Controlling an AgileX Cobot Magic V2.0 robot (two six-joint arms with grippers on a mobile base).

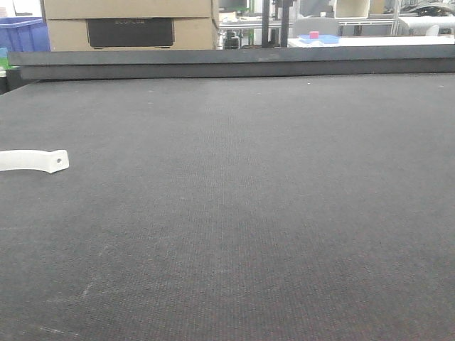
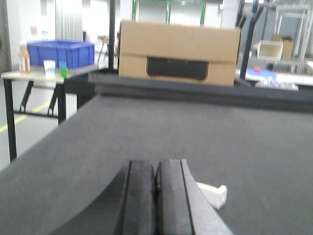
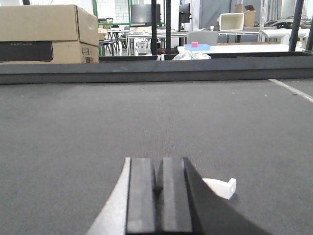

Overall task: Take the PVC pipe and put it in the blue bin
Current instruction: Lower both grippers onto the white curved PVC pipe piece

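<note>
The left end effector (image 2: 155,196) and right end effector (image 3: 159,196) held their pads pressed together over the dark grey desk (image 1: 249,213); a blue plastic bin (image 2: 61,53) stood at the left's ten o'clock.

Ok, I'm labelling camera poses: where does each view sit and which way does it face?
Exterior front: low at the near edge of the dark grey felt table, looking across it to the brown cardboard box; no robot body shows.
Left wrist: behind the left gripper, pads together, facing that box and a blue plastic bin.
Right wrist: behind the right gripper, pads together, facing the table's far edge.
All three share the box.
</note>
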